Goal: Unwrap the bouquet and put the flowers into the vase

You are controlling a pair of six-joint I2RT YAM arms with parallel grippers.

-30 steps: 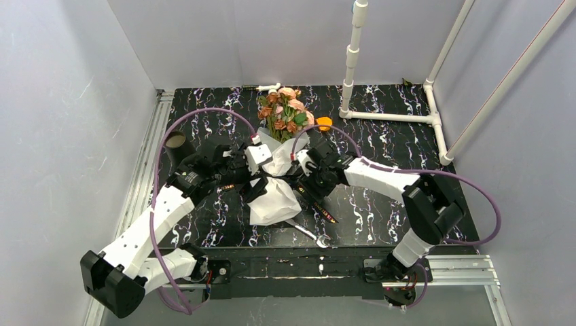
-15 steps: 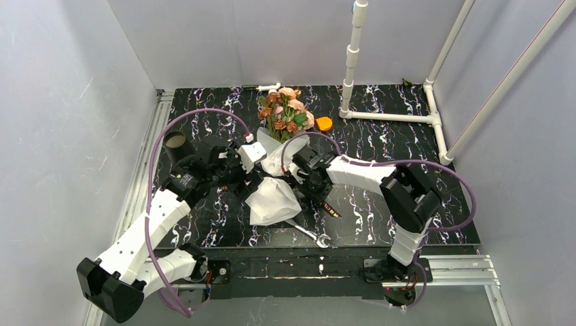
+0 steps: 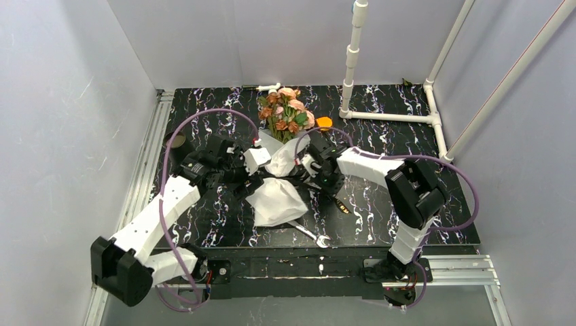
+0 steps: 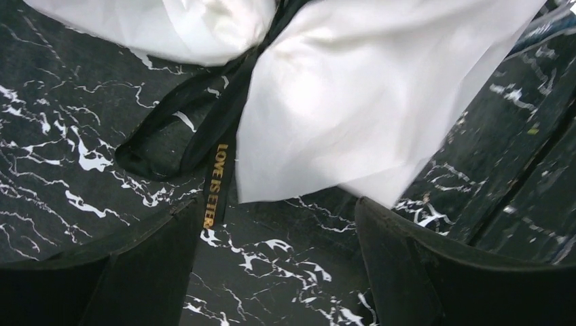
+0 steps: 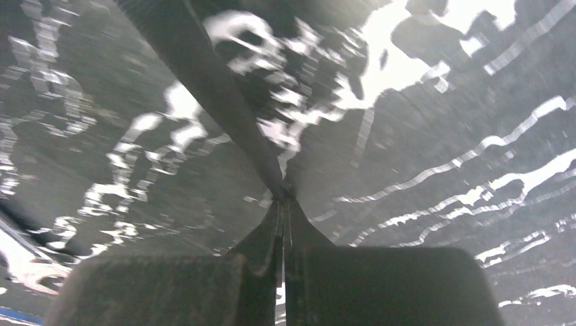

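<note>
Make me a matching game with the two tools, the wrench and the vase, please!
Things:
1. left tool
2. right tool
3. wrench
4. vase

States or places:
A. shut on the ribbon
B. lying near the table's front edge
C. open
D. standing at the left side

Pairs: 1-C, 2-A, 3-B, 4-D

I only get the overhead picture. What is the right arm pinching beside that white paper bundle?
Observer: Its wrist camera shows the right end effector shut on a black ribbon running up and left from its tips.
Visitor: Is the left one gripping anything?
Observer: No, the left end effector is open and empty, with the white wrap just ahead of it.
Visitor: Anything written on the ribbon?
Observer: Gold letters; "LOVE IS" reads clearly on its loose tail.
</note>
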